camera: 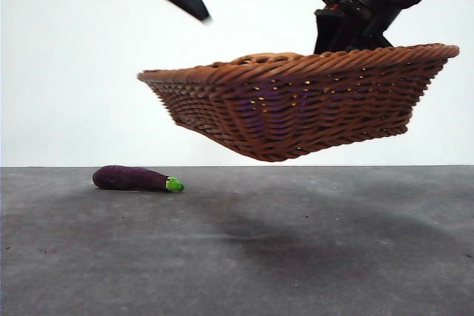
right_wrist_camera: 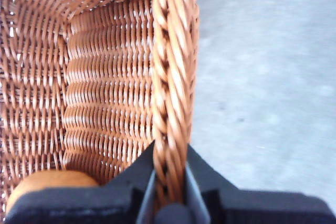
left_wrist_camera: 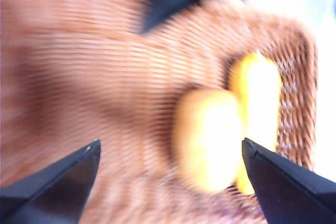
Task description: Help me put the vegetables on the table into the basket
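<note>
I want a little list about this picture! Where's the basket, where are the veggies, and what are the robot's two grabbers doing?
basket: lifted clear of the table, tilted, its shadow below
right gripper: jaws shut on the basket's braided rim, holding it up
left gripper: jaws open, empty, above the inside of the basket
potato: inside the basket, near one end wall
yellow vegetable: inside the basket, right beside the potato
eggplant: lying on the table, outside the basket
left to do: the eggplant is not yet in the basket
</note>
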Tool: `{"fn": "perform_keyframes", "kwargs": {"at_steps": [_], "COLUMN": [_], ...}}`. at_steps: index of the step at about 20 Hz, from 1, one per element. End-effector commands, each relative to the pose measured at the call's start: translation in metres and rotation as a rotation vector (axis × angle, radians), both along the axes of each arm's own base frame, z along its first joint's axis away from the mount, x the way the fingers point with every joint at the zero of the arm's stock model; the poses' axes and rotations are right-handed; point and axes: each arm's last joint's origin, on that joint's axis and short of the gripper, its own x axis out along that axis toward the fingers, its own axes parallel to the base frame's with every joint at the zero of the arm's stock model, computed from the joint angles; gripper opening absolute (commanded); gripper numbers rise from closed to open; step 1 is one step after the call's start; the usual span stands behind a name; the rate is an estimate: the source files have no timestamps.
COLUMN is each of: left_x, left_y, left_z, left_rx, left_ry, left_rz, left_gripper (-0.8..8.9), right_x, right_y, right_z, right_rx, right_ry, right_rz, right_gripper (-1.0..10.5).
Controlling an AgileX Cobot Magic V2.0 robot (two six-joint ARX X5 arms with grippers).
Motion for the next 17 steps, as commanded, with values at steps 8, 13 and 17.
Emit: {"fn": "perform_keyframes", "kwargs": {"at_steps": [8,13,17], "left_x": [0.069,0.128,0.159], "left_y": [0.108,0.100,0.101], "left_z": [0.016,-0.039,-0.085], "left_rx": [-0.242,-0.334,-0.338], "left_ry": [-0.052,0.111,0.238], "left_rz": [0.817,0.965,1.092], "left_gripper": [4.36,4.36,4.36], "right_x": [-0.012,-0.029,-0.032], "right_y": [-0.069,-0.080,-0.081], "right_z": [0.048,0.070,0.071], "right_rx": [0.044,0.054,0.049], "right_ry": [-0.170,-0.259,-0.263], "right_rz": [-0.174,-0.182,-0.166], "right_gripper": [-0.1,-0.1,-0.1]}}
